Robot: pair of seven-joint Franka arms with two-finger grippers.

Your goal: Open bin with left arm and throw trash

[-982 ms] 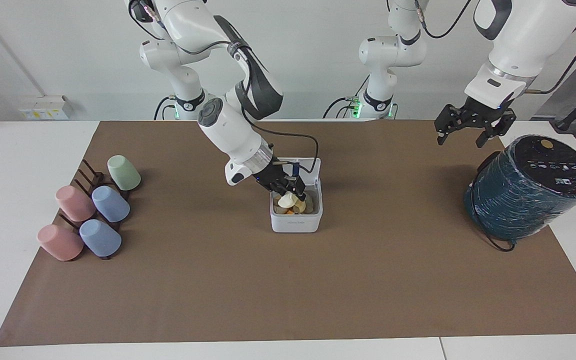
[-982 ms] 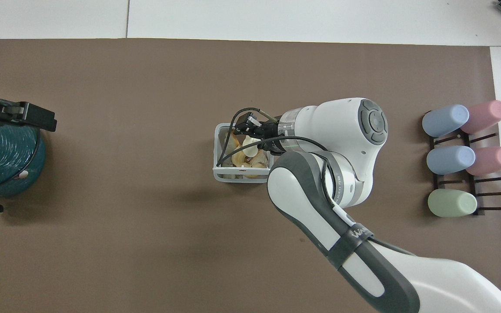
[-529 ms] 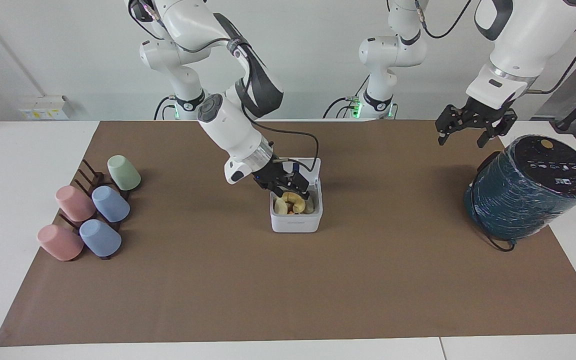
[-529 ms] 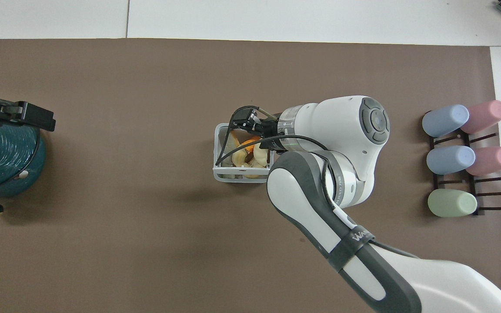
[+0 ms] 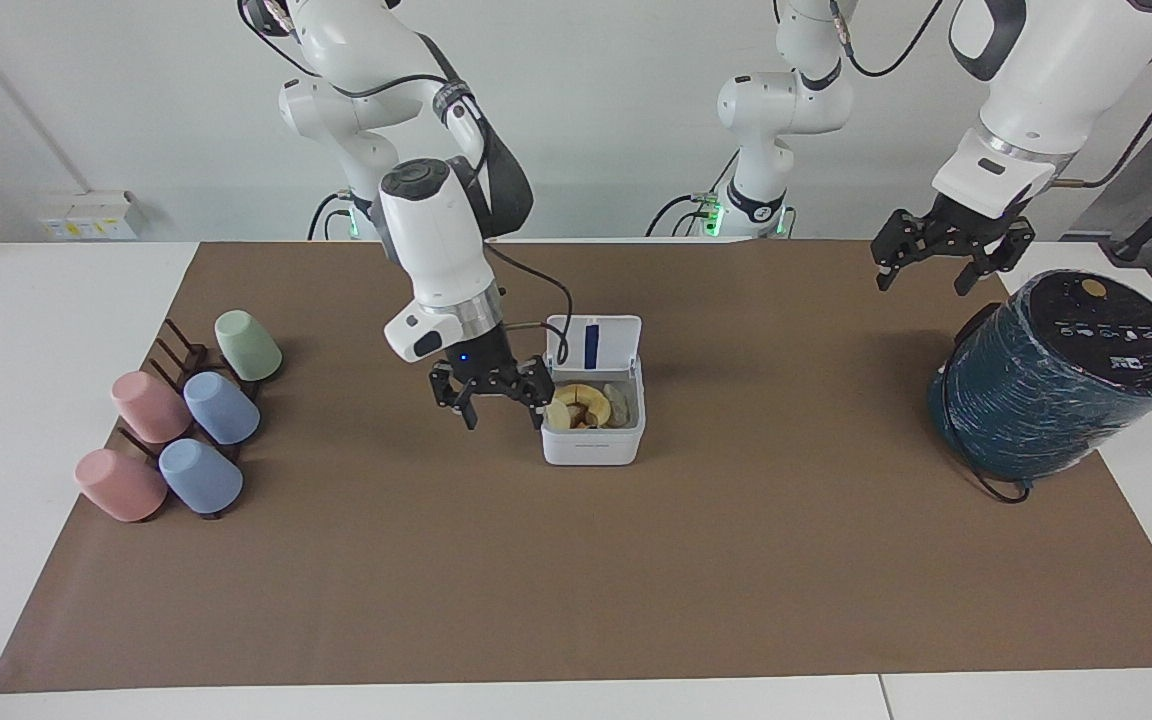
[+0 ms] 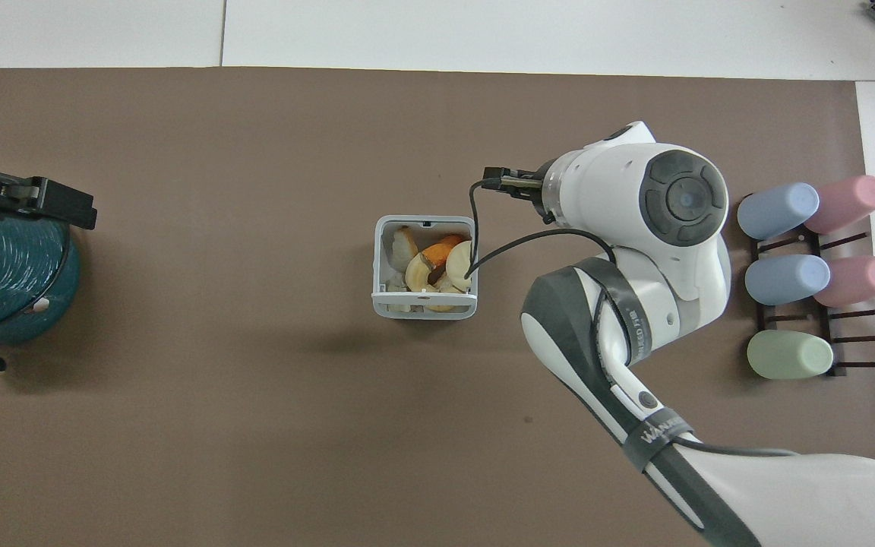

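Observation:
The white bin [image 5: 591, 447] stands mid-mat with its lid [image 5: 593, 343] open and upright, blue stripe showing. It also shows in the overhead view [image 6: 423, 309]. Inside lie the orange chunk [image 6: 442, 248], the pale cream oval piece [image 6: 459, 265] and the yellowish crescent peel [image 5: 581, 402]. My right gripper [image 5: 501, 411] is open and empty, raised over the mat beside the bin, toward the right arm's end. In the overhead view it shows too. My left gripper [image 5: 922, 277] is open and empty, raised over the mat beside the teal cylinder, and waits.
A big dark teal wrapped cylinder [image 5: 1056, 375] stands at the left arm's end of the mat. A dark rack with several pastel cups [image 5: 181, 420] lies at the right arm's end. The right wrist's black cable [image 6: 475, 247] hangs by the bin's rim.
My right gripper let the cream piece go into the bin, came out of it and swung toward the right arm's end. The left arm hardly moved.

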